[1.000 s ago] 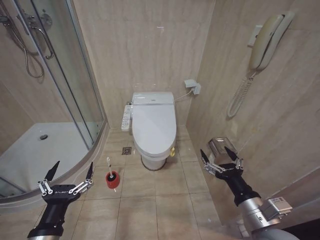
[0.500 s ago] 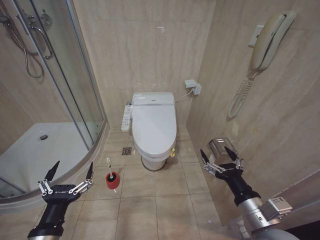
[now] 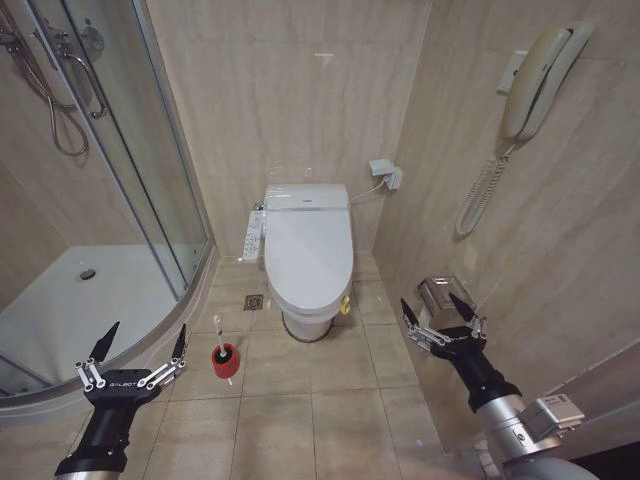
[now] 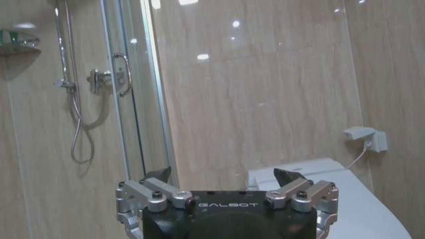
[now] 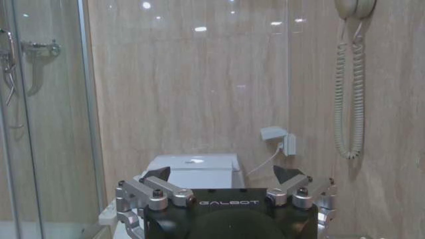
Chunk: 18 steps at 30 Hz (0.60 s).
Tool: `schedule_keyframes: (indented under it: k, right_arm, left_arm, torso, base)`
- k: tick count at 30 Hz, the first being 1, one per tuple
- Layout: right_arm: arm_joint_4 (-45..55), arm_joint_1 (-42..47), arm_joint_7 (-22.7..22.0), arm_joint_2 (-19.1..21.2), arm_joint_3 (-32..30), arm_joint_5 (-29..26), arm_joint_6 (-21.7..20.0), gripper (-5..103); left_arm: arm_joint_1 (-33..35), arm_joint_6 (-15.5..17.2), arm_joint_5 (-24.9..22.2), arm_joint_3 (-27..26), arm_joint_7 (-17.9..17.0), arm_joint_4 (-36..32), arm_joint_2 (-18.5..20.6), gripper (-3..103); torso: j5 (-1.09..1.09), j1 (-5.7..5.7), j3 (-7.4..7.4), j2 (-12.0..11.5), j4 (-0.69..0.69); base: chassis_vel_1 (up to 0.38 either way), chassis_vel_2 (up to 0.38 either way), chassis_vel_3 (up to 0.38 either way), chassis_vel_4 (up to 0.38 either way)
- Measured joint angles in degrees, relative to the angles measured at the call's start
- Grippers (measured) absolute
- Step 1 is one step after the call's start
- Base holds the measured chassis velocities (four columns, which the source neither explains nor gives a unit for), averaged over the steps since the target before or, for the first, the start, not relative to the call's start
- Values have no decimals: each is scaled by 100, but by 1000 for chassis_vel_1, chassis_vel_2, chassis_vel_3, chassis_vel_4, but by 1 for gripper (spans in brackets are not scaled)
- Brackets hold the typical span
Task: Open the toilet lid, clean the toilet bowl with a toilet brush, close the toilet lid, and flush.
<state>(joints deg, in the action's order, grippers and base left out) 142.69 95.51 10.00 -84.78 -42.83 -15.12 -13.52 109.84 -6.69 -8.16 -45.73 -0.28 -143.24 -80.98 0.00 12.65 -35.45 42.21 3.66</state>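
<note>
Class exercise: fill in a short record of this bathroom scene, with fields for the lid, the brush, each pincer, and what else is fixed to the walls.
toilet lid: closed, flat over the bowl
toilet brush: standing in its red holder on the floor tiles, to the left of the toilet
left pincer: open, empty, raised above the floor near the shower enclosure
right pincer: open, empty, raised near the right wall
wall fittings: wall phone with coiled cord, metal paper holder
task progress: nothing touched yet

Glass shower enclosure (image 3: 120,200) left, hose (image 3: 65,120) inside. Wall phone (image 3: 535,80) right. Red holder cup (image 3: 225,360) on floor tiles (image 3: 300,400).
</note>
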Motion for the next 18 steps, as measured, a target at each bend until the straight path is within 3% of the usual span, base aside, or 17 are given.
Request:
schedule_keyframes:
  k: [18]
  right_arm:
    - [0,0,0,0,0,0,0,100]
  left_arm:
    - [0,0,0,0,0,0,0,100]
  torso:
    - [0,0,0,0,0]
  base:
    - [0,0,0,0]
